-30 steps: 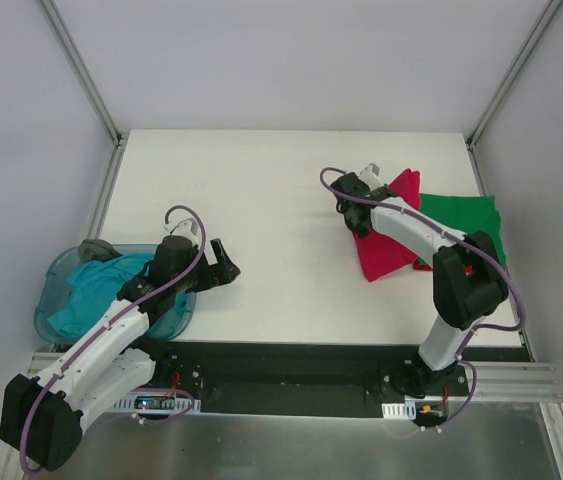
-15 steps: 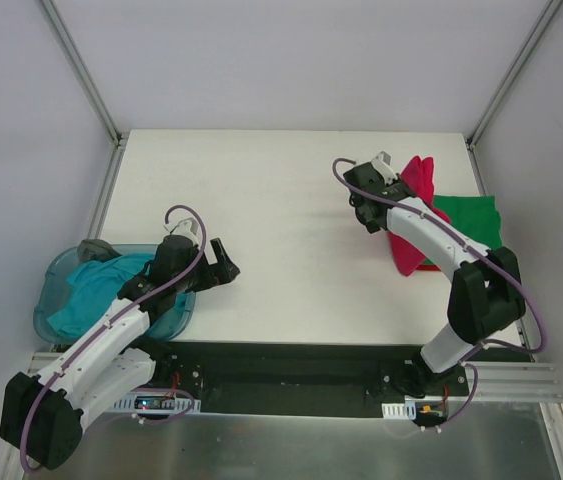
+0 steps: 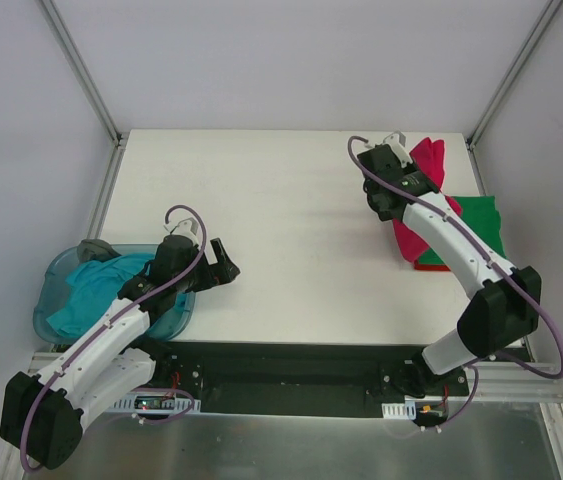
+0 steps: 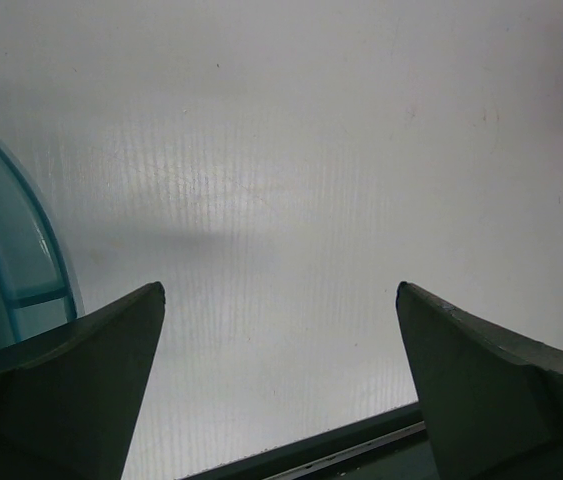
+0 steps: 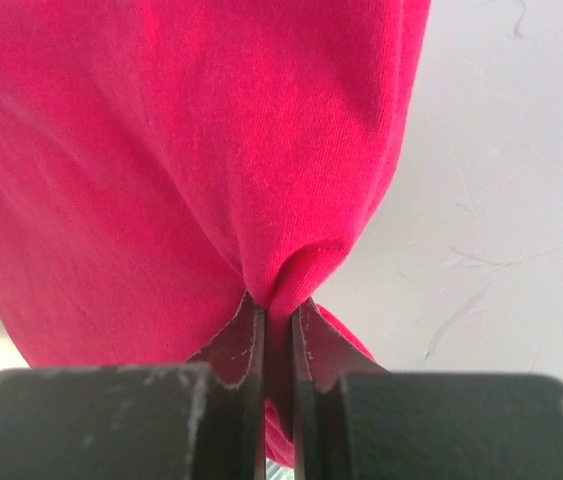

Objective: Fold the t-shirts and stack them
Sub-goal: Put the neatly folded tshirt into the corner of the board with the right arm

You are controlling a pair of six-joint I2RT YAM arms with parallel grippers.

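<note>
Fingers (image 5: pixel 81 420) of the right gripper (image 5: pixel 277 320) are pinching a crimson t-shirt (image 5: pixel 161 150) beside the green t-shirt (image 3: pixel 481 213); left gripper (image 4: pixel 279 300) is gaping empty.

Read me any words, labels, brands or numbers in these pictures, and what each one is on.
No text can be read. The red t-shirt, green t-shirt, teal t-shirt and blue tub show no print; the small white part by the right arm's base is too small to tell.
</note>
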